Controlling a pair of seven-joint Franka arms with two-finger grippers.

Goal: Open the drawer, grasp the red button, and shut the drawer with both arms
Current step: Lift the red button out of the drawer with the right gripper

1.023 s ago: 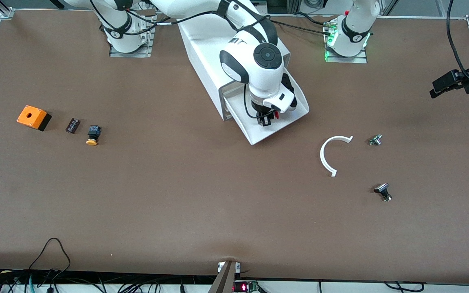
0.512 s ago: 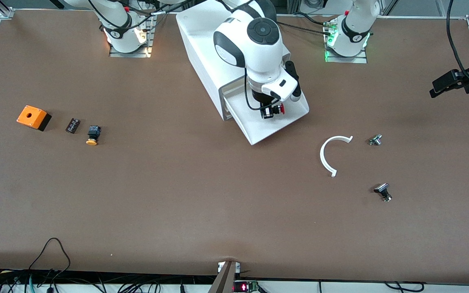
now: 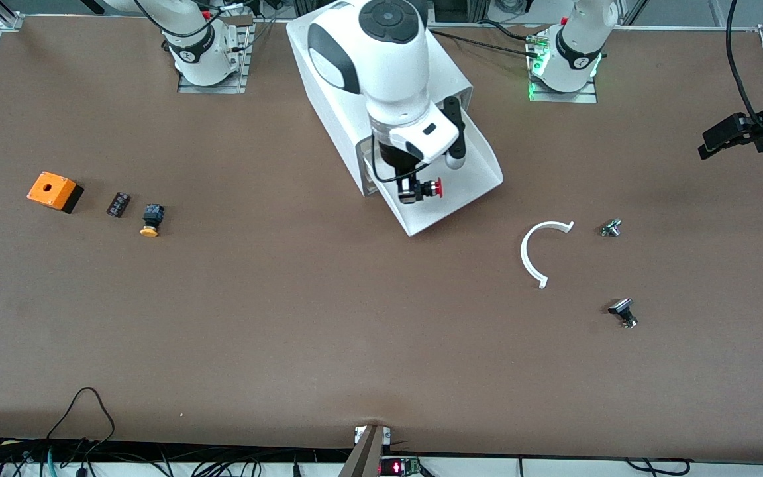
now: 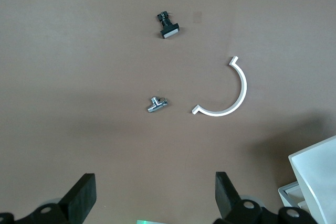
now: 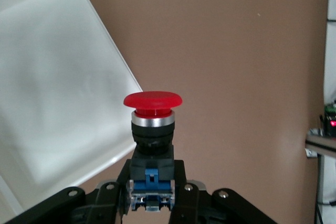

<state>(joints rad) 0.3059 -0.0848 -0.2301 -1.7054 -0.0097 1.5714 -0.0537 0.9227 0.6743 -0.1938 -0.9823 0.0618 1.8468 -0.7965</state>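
1. Currently, the button [image 3: 429,189] is being gripped by its black body in the right gripper [image 3: 412,193], above the open drawer [image 3: 471,177].
2. Meanwhile, the left gripper [image 4: 155,203] is being held released, waiting over the bench [image 3: 289,318].

The scene is occupied almost wholly by a flat tabletop [image 3: 289,331] covered in a matte brown surface. Aluminium frame rails [image 3: 4,16] are fitted at the corners farthest from the front camera. Black cables [image 3: 83,424] are routed along the edge nearest the front camera, where a small device with a red lit display [image 3: 391,468] is mounted. A green light [image 3: 532,83] is reflected onto the surface at the edge farthest from the camera. Illumination is even, and soft shadows are cast.
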